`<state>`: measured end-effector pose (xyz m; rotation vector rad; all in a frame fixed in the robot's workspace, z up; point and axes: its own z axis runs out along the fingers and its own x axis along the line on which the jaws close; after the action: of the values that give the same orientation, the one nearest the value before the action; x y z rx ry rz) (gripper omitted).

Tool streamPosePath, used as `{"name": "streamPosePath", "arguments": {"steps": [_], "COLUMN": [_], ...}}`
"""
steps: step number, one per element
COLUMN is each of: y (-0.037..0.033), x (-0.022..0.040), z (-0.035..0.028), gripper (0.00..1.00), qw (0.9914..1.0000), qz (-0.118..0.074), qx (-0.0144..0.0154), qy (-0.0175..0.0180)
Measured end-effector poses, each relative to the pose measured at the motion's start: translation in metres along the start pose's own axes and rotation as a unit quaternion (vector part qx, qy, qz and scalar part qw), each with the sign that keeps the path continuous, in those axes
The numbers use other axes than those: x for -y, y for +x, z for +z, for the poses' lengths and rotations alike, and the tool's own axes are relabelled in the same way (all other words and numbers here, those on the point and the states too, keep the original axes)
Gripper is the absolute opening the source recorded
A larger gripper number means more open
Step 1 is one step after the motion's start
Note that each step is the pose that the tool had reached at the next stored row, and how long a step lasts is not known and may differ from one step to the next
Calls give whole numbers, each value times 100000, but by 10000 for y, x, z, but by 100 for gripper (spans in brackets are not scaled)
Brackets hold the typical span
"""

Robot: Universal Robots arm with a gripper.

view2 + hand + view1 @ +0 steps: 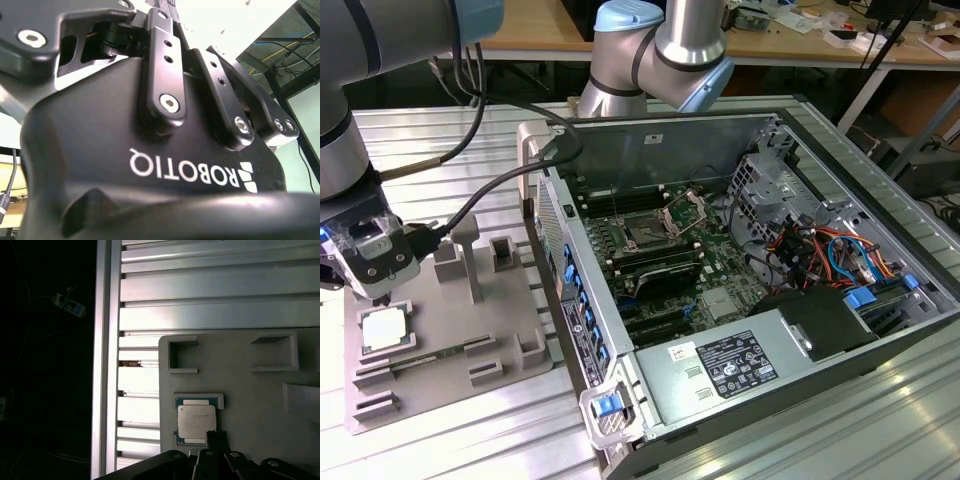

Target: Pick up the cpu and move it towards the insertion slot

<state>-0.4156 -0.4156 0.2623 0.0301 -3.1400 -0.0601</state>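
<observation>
The cpu (385,328) is a pale silver square chip lying flat in a corner recess of the grey plastic tray (450,370) at the exterior view's left. My gripper (380,292) hangs just above the chip's far edge, apart from it as far as I can see. In the first wrist view the cpu (196,421) sits in its recess and the gripper (217,440) pokes in beside one corner of it. The insertion slot (645,233), a dark square socket with its metal bracket (684,210) flipped up, lies inside the open computer case.
The case wall (570,290) with blue clips stands between the tray and the motherboard (670,270). Raised grey blocks (470,250) rise from the tray behind the chip. Cables (820,250) and a power supply (740,365) crowd the case's right. Ribbed aluminium table (220,290) surrounds the tray.
</observation>
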Motion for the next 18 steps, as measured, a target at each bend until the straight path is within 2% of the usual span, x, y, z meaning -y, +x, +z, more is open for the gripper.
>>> {"name": "streamPosePath", "arguments": {"steps": [7,18], "y": [44,53], "x": [13,15], "z": [35,91], "gripper": [11,11], "qw": [99997,99997], "qz": [-722,-764], "qx": [-23,-34], "qy": [2,5]}}
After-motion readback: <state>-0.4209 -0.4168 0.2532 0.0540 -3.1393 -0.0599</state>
